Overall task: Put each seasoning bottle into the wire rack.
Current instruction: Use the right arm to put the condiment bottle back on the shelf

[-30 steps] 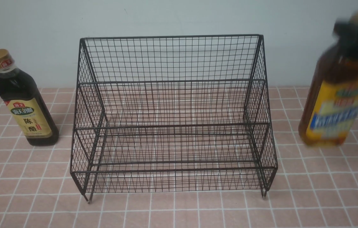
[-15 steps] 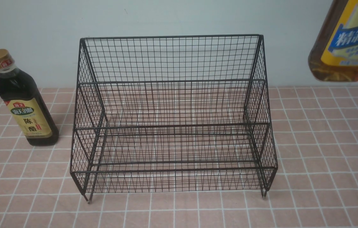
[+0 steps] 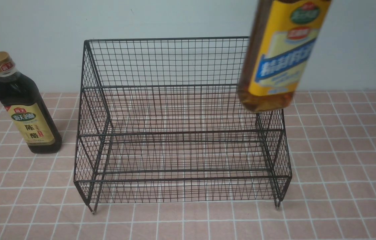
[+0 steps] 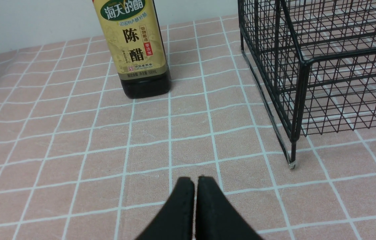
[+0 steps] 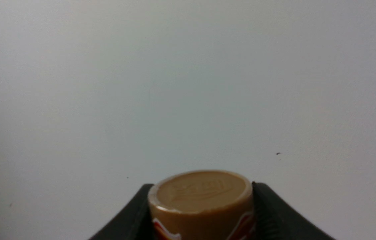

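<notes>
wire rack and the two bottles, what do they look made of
Wire rack: thin metal wire, apparently welded mesh, with a black, slightly glossy coating. Dark bottle and amber bottle: clear walls, the liquid shows through; glass or plastic, cannot tell. Both carry printed labels. Caps: likely plastic, matte gold.

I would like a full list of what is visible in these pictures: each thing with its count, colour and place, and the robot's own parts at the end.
dark bottle: one; near-black liquid, gold cap, olive-gold label; upright on the table, left of the rack, apart from it.
amber bottle: one; amber, yellow-blue label, gold cap; in the air over the rack's right end, slightly tilted.
wire rack: one; black; middle of the table, empty.
table: one; pink tiles, white lines; under the rack.
wall: one; pale grey; behind the table.
left gripper: one; black; shut, low over the table, facing the dark bottle.
right gripper: one; black; shut on the amber bottle's cap.
</notes>
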Available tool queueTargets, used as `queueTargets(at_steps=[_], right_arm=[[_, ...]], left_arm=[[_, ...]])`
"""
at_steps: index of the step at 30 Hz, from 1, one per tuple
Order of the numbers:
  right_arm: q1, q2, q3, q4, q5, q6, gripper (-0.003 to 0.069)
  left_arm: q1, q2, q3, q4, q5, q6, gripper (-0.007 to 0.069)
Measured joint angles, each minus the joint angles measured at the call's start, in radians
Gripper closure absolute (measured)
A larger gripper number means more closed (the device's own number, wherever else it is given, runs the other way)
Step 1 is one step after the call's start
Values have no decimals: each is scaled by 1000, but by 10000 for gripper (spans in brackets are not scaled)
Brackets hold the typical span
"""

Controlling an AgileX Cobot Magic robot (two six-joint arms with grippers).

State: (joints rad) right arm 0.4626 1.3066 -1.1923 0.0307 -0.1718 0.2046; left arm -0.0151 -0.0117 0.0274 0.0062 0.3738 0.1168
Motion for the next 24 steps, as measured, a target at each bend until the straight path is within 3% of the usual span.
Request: queueTargets(at_steps=[8,15,24], right_arm=[[8,136,0,73,-79,-79,335],[10,167,0,114,-48,-181,335],[12,165,-12,129,14,-217,335]], left_arm=[[1,0,0,0,0,0,631],[1,0,0,0,0,0,631],[1,0,0,0,0,0,631]])
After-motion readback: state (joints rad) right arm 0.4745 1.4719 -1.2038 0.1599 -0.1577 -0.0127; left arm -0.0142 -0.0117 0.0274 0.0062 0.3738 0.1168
